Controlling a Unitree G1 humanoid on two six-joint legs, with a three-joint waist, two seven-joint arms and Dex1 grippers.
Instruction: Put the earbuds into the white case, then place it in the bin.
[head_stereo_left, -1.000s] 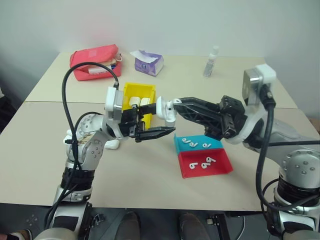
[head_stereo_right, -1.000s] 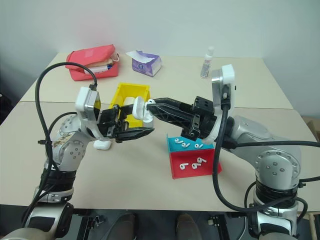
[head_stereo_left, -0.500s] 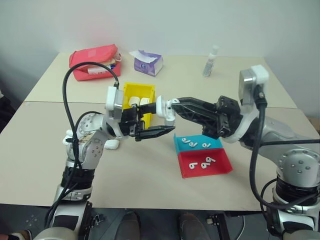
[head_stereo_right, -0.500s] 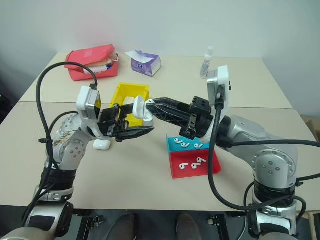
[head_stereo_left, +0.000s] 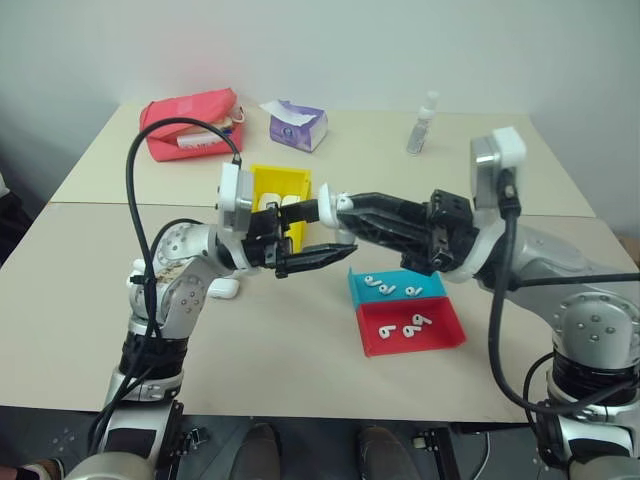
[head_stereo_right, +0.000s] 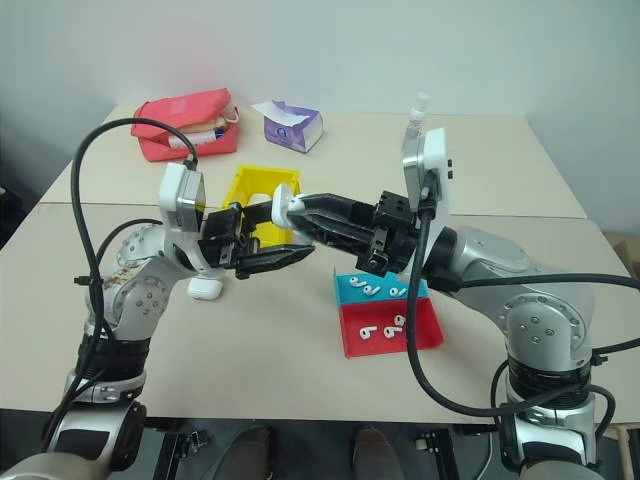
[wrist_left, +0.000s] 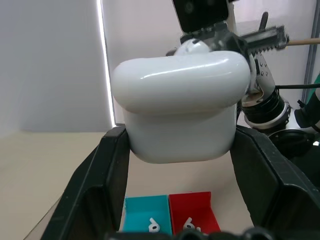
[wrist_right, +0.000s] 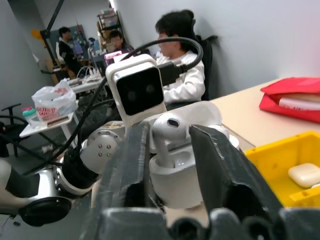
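The left tool (wrist_left: 175, 165) is clamped on the white case (wrist_left: 180, 107), holding it raised above the desk (head_stereo_left: 300, 350) just in front of the yellow bin (head_stereo_left: 270, 182). In the right wrist view the case lid stands open. The right tool (wrist_right: 170, 145) meets the case from the opposite side, its fingers (wrist_right: 135, 150) on either side of an earbud (wrist_right: 172, 125) whose stem reaches down into the case; whether they grip it or have let go cannot be told. Judgement: the task is in the loading step, with one earbud at or in its socket. No second earbud can be made out inside the case. Spare earbuds lie in the teal tray (head_stereo_left: 395, 287) and the red tray (head_stereo_left: 410, 328) on the desk near the right arm. Remaining work appears to be seating this earbud, fetching another if needed, closing the lid, then setting the case in the bin. The bin already holds two white cases (head_stereo_left: 278, 205), and another case (head_stereo_right: 206, 289) lies on the desk beside the left arm.
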